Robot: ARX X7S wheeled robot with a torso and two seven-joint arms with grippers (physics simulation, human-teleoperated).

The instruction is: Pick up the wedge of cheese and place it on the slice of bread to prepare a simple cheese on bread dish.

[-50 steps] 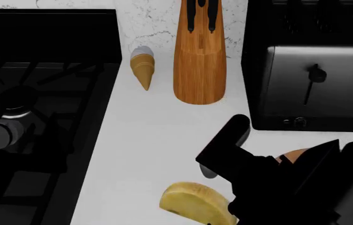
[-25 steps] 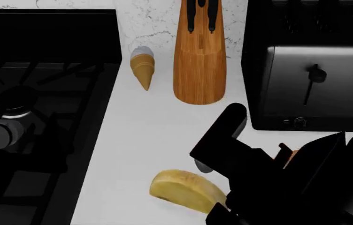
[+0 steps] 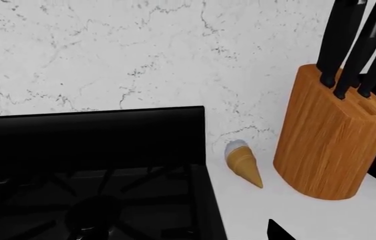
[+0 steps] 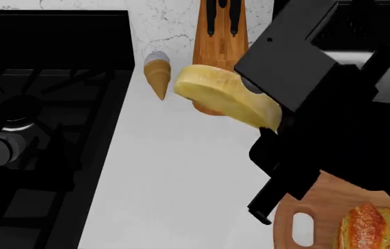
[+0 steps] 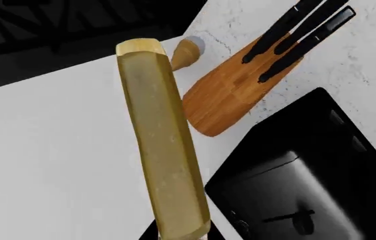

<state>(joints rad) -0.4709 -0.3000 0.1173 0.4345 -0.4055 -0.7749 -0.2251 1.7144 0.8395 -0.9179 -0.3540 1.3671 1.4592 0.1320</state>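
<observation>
- A second ago the wedge of cheese (image 4: 226, 97) lay low on the white surface (image 4: 174, 176) beside my right arm; now it hangs well above it, in front of the knife block (image 4: 217, 39).
- My right pincer (image 4: 267, 116) is clamped on the wedge's near end, so the pick-up looks done and only the carry remains.
- The slice of bread (image 4: 378, 228) has come into view on the wooden board (image 4: 319, 199), low at the right, below my arm.
- The wedge is pale yellow, smooth-rinded, tilted; the right wrist view shows its flat cut face (image 5: 164, 150) edge-on.
- My left pincer is open and empty.
</observation>
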